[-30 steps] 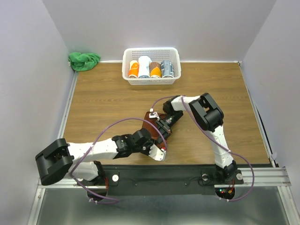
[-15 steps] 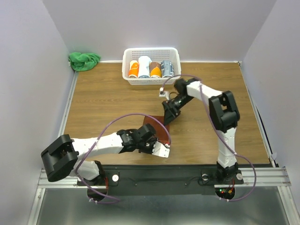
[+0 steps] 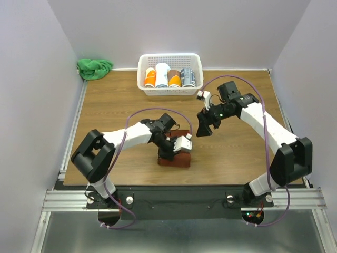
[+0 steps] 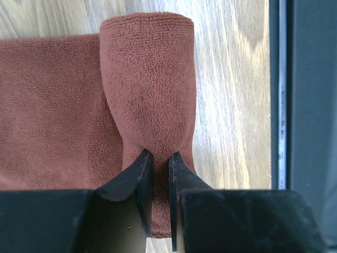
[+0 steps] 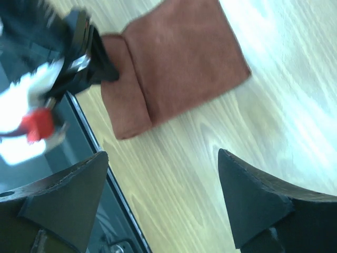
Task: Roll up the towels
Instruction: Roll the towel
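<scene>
Because the left gripper [image 4: 160, 158] has its jaws pinched almost together on one end of the rolled part of the reddish-brown towel [image 4: 52, 105], the step in hand looks to be winding that tube across the flat cloth beside it. To do it well, the pinch should probably hold the tube firmly but turn it squarely. A grip at one end alone could twist the roll into a cone or let the far end loosen. The right gripper [image 5: 162, 154] would likely help most by coming down on the tube's other end, or by pressing on the flat part so it cannot slide on the wooden table [image 3: 121, 105]. The towel lies near the table's front edge, so there seems to be little room to pull toward the black rail [image 4: 305, 105]. The left arm sweeps from its elbow at the left across to the middle, with its wrist tipped down onto the cloth. The right arm stretches up and leftward from its raised elbow. Its jaws are spread wide and hold nothing, hanging above bare wood just beyond the towel. The green towel [image 3: 95, 67] sits crumpled in the far left corner, beside the white basket [image 3: 169, 56], not yet rolled.
</scene>
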Controlling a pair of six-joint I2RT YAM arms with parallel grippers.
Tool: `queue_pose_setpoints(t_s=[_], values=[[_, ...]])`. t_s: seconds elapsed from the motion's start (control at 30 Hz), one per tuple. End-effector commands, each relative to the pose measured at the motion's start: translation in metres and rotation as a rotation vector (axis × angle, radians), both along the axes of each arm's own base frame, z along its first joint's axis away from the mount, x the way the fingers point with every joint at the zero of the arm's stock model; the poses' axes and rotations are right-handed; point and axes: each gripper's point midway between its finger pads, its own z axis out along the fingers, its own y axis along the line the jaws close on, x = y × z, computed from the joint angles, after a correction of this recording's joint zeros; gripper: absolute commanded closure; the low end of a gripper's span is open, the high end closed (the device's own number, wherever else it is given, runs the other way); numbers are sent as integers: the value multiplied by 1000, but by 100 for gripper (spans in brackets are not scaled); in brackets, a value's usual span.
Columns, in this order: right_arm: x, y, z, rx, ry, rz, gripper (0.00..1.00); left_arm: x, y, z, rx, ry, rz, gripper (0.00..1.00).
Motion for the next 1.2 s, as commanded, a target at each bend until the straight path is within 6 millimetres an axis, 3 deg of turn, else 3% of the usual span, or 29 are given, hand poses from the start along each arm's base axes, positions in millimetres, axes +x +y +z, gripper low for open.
queue_pose_setpoints(t_s=[0.0, 0.13, 0.23, 0.33, 0.47, 0.73, 1.0, 1.1, 1.13, 1.17], values=[[-2, -8, 10, -15, -103, -27, 14, -15, 18, -20, 95, 183, -15, 89], [-22, -12, 0, -74, -142, 2, 16, 3, 20, -25, 112, 258, 14, 87], [-27, -8, -4, -120, -191, 16, 18, 12, 19, -33, 123, 322, 23, 86], [-31, 9, -14, -179, -269, 52, 19, 19, 25, -42, 133, 393, 50, 85], [-38, 44, -26, -226, -387, 121, 20, 29, 33, -58, 139, 471, 95, 85], [-48, 97, -57, -263, -591, 230, 18, 49, 34, -63, 111, 542, 138, 84], [-62, 117, -97, -288, -646, 326, 16, 56, 40, -74, 108, 577, 170, 82], [-66, 115, -118, -313, -637, 358, 23, 58, 41, -76, 104, 581, 176, 82], [-66, 115, -121, -316, -638, 364, 37, 59, 42, -76, 101, 581, 178, 82], [-68, 113, -129, -326, -623, 375, 43, 61, 41, -76, 97, 581, 182, 82]])
